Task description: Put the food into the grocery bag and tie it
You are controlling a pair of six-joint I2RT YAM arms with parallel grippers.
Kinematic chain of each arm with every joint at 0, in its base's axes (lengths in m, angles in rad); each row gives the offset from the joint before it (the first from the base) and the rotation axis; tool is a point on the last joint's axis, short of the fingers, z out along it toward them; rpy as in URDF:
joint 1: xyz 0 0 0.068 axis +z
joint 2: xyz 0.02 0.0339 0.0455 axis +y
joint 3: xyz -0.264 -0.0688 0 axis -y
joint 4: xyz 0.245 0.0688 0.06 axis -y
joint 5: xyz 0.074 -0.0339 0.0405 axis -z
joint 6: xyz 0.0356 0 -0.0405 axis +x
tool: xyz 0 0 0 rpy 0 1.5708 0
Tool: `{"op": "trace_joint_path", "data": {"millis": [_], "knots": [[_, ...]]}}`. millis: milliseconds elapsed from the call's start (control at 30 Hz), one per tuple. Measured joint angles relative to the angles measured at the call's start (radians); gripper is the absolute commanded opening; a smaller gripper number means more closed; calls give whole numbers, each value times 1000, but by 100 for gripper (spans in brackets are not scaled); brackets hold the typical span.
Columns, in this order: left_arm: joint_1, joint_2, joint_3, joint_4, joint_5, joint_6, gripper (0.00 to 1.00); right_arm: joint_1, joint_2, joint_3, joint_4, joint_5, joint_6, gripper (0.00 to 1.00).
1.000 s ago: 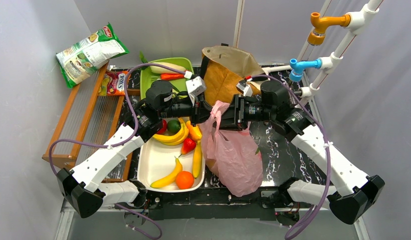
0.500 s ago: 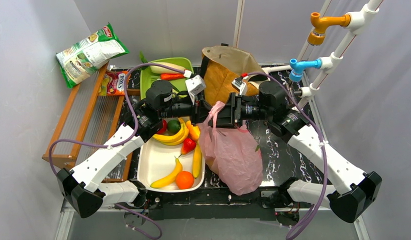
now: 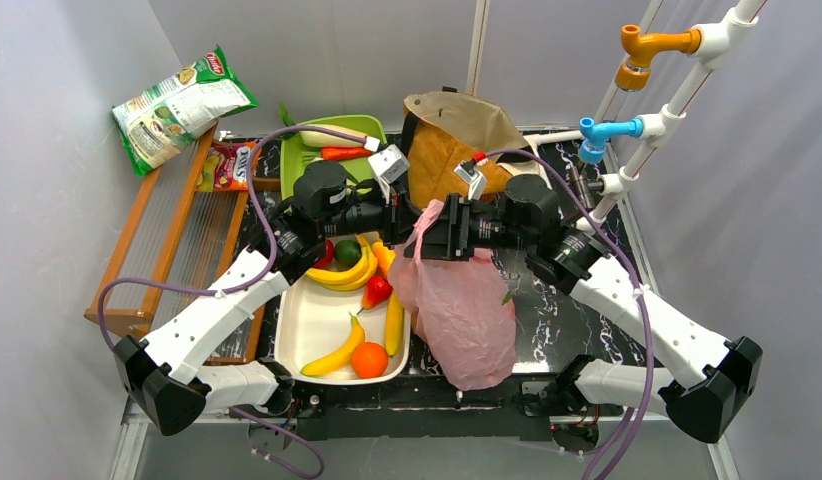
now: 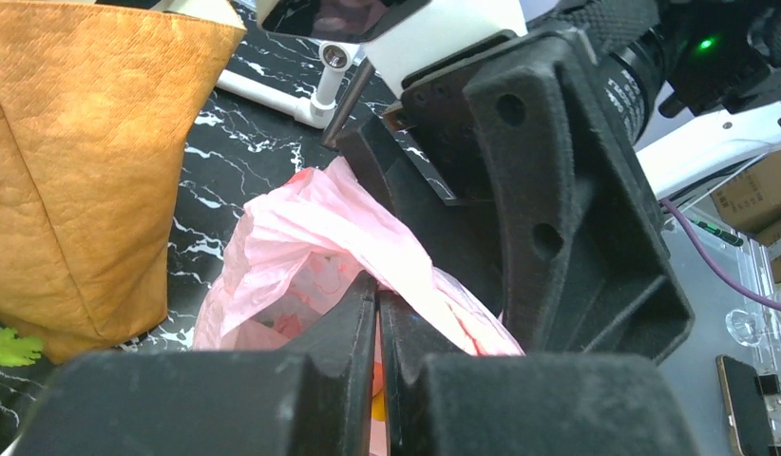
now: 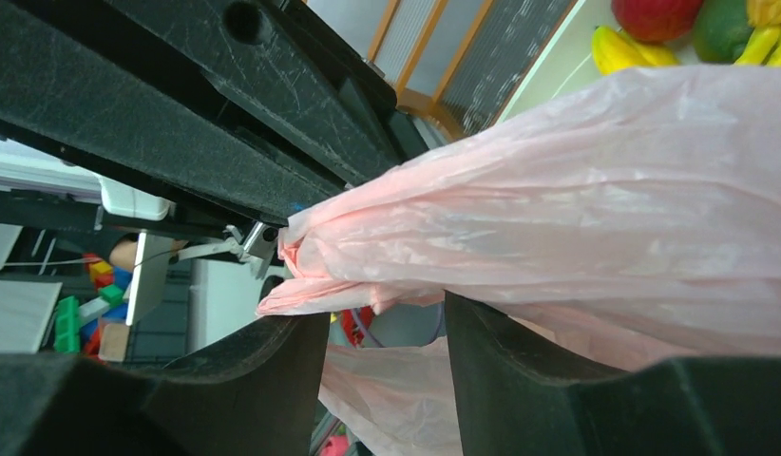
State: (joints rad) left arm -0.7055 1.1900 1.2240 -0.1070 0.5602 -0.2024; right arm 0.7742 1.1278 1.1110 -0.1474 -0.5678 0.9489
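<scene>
The pink grocery bag (image 3: 467,310) hangs at the table's middle, its top bunched between both grippers. My left gripper (image 4: 378,294) is shut on a fold of the bag's (image 4: 301,228) upper plastic. My right gripper (image 5: 387,328) is open, and the gathered top of the bag (image 5: 577,190) lies across its fingertips. In the top view the two grippers (image 3: 402,225) (image 3: 432,228) nearly touch. Food lies in the white tray (image 3: 317,320): bananas (image 3: 342,272), an orange (image 3: 369,360), a red piece (image 3: 376,291) and a green piece (image 3: 347,252).
A brown paper bag (image 3: 452,150) stands right behind the grippers. A green tray (image 3: 332,145) with long vegetables sits at the back. On the left are a wooden rack (image 3: 177,240) and a crisp packet (image 3: 177,105). White pipes (image 3: 637,130) rise at the right.
The right arm has moved left, up against the left gripper, and its jaws have widened. The bag's top has shifted slightly left. The left arm has stayed put.
</scene>
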Motion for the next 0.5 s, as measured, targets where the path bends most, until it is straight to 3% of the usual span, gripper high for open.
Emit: {"op": "trace_joint_path", "data": {"millis": [500], "knots": [[-1,0,0,-55,-86,-35,0,124,-37,-43,32,335,-63,59]]}}
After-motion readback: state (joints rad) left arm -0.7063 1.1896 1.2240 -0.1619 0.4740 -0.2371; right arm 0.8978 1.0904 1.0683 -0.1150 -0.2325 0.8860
